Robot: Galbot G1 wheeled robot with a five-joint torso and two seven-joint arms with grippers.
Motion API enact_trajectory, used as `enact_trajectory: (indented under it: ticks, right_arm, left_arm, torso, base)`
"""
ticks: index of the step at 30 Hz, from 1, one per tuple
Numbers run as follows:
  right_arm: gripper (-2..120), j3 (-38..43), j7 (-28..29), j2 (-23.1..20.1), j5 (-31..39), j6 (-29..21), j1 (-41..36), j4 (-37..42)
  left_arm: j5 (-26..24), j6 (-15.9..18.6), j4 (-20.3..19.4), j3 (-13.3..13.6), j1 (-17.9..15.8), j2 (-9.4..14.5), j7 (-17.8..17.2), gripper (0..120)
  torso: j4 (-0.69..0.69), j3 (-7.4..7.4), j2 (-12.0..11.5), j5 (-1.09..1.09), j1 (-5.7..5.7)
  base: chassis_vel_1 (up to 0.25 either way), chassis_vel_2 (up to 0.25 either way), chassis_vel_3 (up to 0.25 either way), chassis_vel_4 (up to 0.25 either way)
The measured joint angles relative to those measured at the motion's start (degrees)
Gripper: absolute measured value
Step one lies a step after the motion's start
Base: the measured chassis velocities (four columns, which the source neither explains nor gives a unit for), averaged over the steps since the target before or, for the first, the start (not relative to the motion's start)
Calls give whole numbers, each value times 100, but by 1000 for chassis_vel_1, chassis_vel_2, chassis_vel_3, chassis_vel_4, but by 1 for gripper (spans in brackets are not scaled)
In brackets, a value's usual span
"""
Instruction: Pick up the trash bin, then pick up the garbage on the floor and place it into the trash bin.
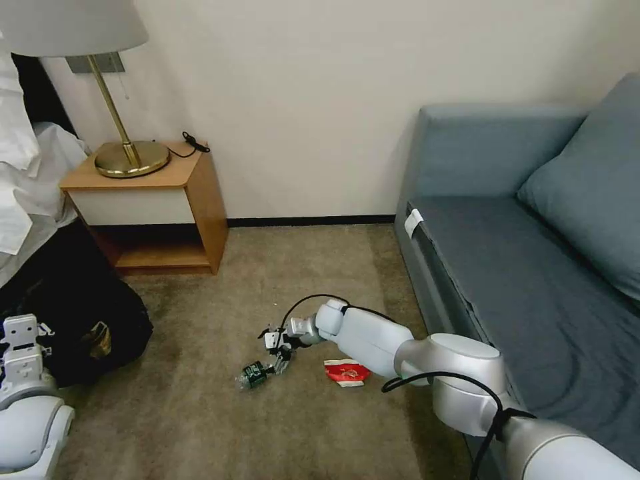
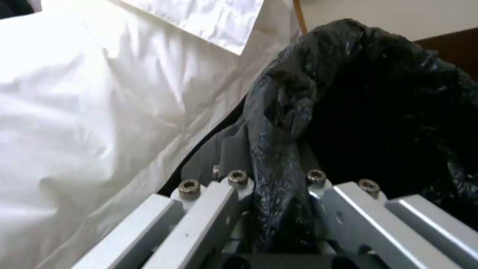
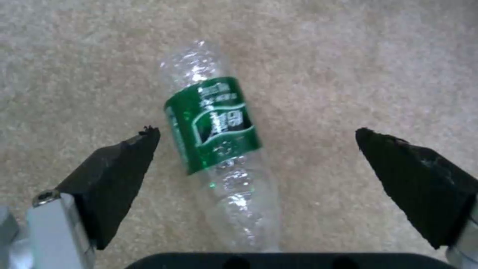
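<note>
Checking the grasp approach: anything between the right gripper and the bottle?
Nothing visible. The right gripper is open above the bottle, which lies on bare carpet between its fingertips. The red-and-white carton lies off to the side, apart.

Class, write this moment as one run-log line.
left gripper: shut on bin bag | right gripper: open over bottle lying on carpet | carton: on carpet

**Hidden and cut off**

The trash bin point(image 2: 378, 123) shows just its crinkly black liner; the white body is hidden. The bottle point(image 3: 219, 149) has its lower end cut off by the gripper base between the pincers. At the head view's left edge, the lamp shade point(image 1: 70, 27) is cropped.
</note>
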Motion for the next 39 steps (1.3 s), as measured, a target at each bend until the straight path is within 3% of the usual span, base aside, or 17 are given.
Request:
enact_trajectory:
  ticks: [32, 39]
  right_arm:
    - [100, -373, 242, 0, 205, -193, -297, -196]
    - [81, -406, 212, 0, 218, -235, -317, -158]
  left_arm:
    - [131, -165, -226, 96, 156, -330, -15, 4]
    - [133, -174, -362, 7, 263, -345, -23, 4]
  torso:
    - [0, 0, 0, 0, 0]
    - [1, 0, 0, 0, 0]
  base:
    - [0, 0, 0, 0]
    - [0, 0, 0, 0]
